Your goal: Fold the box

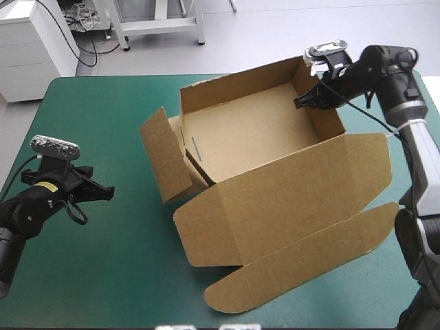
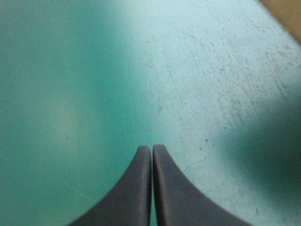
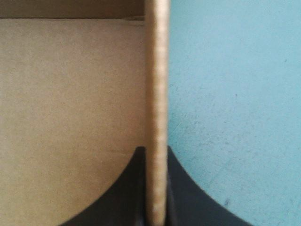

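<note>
The brown box (image 1: 254,130) stands in the middle of the table as an open tray, its back and right walls raised. Its lid (image 1: 289,206) lies flat toward the front, and a loose side flap (image 1: 165,155) sticks up on the left. My right gripper (image 1: 311,100) is at the far right wall and shut on its top edge; the wall's edge (image 3: 156,94) runs up between the two black fingers (image 3: 129,188). My left gripper (image 1: 103,192) hovers well above the teal-green cover near the left edge, shut on nothing, well clear of the box. A corner of brown board (image 2: 287,14) shows far ahead of it.
Teal-green cover (image 1: 103,275) lies bare in front of and to the left of the box. The lid's rounded tuck flap (image 1: 302,258) reaches near the front edge. The right arm stretches along the table's right side.
</note>
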### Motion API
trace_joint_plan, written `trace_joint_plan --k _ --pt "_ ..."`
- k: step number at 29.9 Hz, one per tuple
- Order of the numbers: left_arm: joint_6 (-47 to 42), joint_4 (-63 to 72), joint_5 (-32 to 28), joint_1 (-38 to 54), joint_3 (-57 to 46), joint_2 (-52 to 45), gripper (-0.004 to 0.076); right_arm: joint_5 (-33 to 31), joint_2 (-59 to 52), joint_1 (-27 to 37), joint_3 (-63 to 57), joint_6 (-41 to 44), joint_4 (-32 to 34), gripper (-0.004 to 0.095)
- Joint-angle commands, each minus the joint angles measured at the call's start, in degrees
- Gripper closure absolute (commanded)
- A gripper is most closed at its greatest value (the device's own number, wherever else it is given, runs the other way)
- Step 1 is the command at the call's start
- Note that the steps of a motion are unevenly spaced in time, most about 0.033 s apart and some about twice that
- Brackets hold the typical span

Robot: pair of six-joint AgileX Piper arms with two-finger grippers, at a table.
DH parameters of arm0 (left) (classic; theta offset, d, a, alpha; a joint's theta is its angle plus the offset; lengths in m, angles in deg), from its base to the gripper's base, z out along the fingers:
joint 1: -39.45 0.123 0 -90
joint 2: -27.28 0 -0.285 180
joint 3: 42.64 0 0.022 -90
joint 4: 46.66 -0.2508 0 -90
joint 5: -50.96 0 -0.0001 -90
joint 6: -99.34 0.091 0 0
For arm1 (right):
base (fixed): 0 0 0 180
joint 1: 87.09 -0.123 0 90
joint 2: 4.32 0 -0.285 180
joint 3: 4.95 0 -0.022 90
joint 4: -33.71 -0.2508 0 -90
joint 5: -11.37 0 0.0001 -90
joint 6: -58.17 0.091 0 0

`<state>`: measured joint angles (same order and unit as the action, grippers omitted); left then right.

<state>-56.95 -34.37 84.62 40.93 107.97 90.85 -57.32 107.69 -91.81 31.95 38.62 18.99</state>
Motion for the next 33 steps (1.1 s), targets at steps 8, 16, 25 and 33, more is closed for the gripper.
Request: trace_joint_plan --k 8,16,25,33 --pt "-2.0 3.9 -5.5 -0.1 1.3 0.2 0.0729 1.7 -6.5 15.0 1.9 -8.9 -23.4 0.093" --pt "6.1 22.7 -9.9 -0.1 1.3 9.2 0.0705 1.7 -6.7 15.8 0.3 -10.8 -24.6 0.093" --pt "46.0 70.9 7.7 5.5 1.3 20.7 0.0705 1.7 -6.7 15.8 0.2 -10.9 -24.7 0.093" --pt "53.1 86.4 24.2 10.8 1.3 28.3 0.0706 1.7 -6.7 14.6 0.2 -10.9 -24.7 0.0928"
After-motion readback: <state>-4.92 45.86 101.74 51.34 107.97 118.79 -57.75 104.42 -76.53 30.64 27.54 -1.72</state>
